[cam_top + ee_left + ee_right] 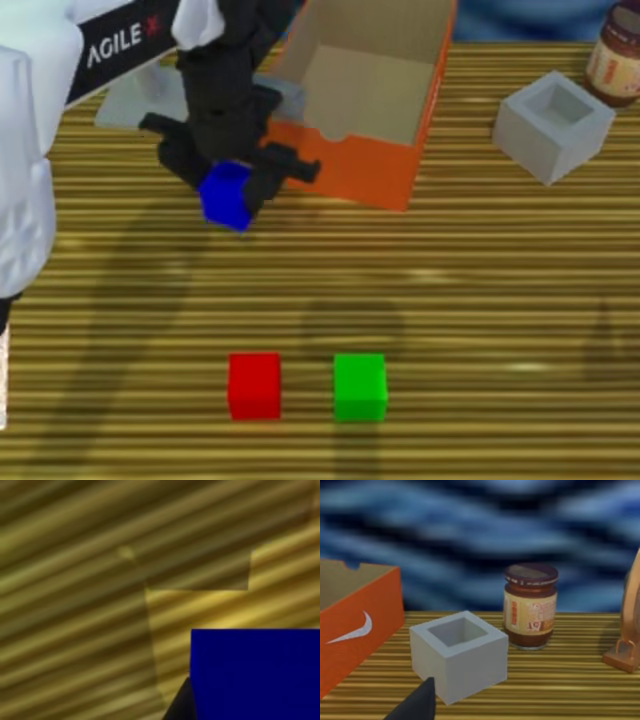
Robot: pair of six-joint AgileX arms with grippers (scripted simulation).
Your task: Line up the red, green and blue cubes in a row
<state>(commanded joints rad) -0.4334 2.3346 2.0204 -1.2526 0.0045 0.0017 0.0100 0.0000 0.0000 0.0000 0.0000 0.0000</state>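
My left gripper [228, 188] is shut on the blue cube [224, 197] and holds it above the table at the back left, beside the orange box. The blue cube [255, 675] fills the left wrist view's corner, with one dark finger [181, 707] against its side. Near the front edge the red cube [254, 384] and the green cube [360, 385] sit side by side with a small gap, red on the left. My right gripper [420, 702] is outside the top view; only a dark tip of it shows in the right wrist view.
An open orange box [350, 165] stands at the back middle. A hollow grey box [553, 125] and a brown jar [618, 55] stand at the back right. A flat grey piece [130, 100] lies behind the left arm.
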